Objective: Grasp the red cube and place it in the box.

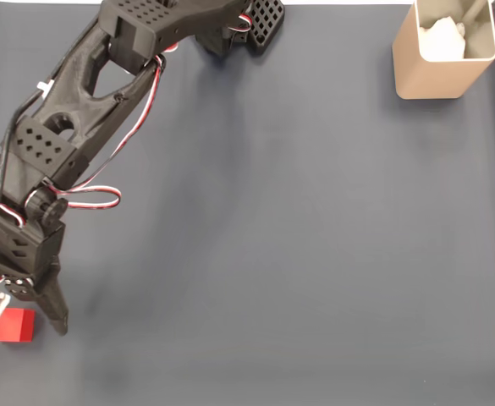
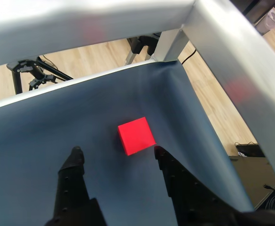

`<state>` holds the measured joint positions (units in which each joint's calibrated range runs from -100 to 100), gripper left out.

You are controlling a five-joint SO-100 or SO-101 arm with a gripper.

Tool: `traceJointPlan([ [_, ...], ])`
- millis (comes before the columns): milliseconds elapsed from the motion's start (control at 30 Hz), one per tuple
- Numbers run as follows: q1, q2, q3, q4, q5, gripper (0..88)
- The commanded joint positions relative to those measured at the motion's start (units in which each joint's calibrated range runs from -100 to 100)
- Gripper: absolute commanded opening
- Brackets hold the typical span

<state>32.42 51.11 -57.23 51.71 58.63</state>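
Just spread fingers (image 2: pixel 76 155) before plain red cube (image 2: pixel 136 135).

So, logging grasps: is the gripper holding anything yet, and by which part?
Nothing is held. The gripper has open jaws; the small bright red cube lies untouched beyond them.

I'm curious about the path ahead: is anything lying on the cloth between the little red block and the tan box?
No. In the fixed view, only bare dark cloth lies between the red cube and the box.
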Motion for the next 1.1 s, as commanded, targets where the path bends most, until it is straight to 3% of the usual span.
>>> traceJointPlan([
  [0,1.2,-0.2,-3.8,-1.9,-0.4,40.4],
  [1067,3.1,9.8,-8.6,-12.5,0.5,43.4],
])
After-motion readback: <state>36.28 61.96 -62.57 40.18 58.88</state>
